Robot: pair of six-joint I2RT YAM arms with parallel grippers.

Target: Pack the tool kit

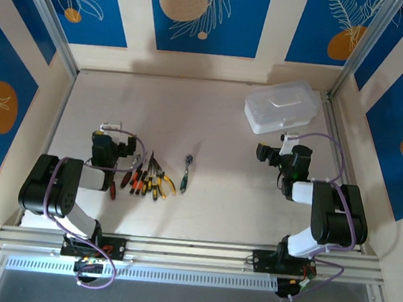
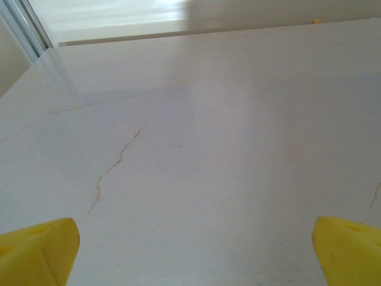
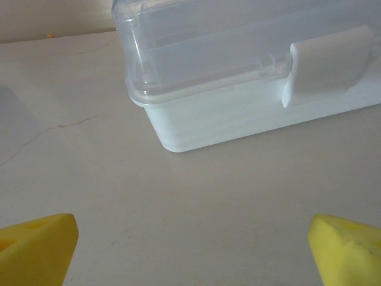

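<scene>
Status: packing not begun; nothing is in the case.

Left tool (image 2: 193, 253): jaws wide, holding nothing, facing bare tabletop (image 2: 208, 149). In the overhead view the pliers (image 1: 147, 178) and screwdrivers (image 1: 113, 188) lie bunched just to its right, several touching or crossing. The ratchet (image 1: 187, 172) lies alone further right, between the two tools.

Right tool (image 3: 193, 250): jaws wide, holding nothing. The case (image 3: 238, 101) sits close ahead of it and a little right, flat on the tabletop, lid down. Its latch (image 3: 327, 62) faces the tool and appears closed.

Step in hand, as judged: open the case before any item can go in.

Risks noted:
- The case looks light and nothing braces it. Pressure on the latch or lid may slide it away from the right tool instead of opening it.
- The latch tab is small and smooth; a finger could slip off.
- The pliers and screwdrivers are tangled closely. Closing on one may drag or scatter its neighbours.
- The ratchet is thin metal lying flat; the fingers may skid over it.
- The case is well apart from the left tool, so carried items risk dropping on the way over.
</scene>
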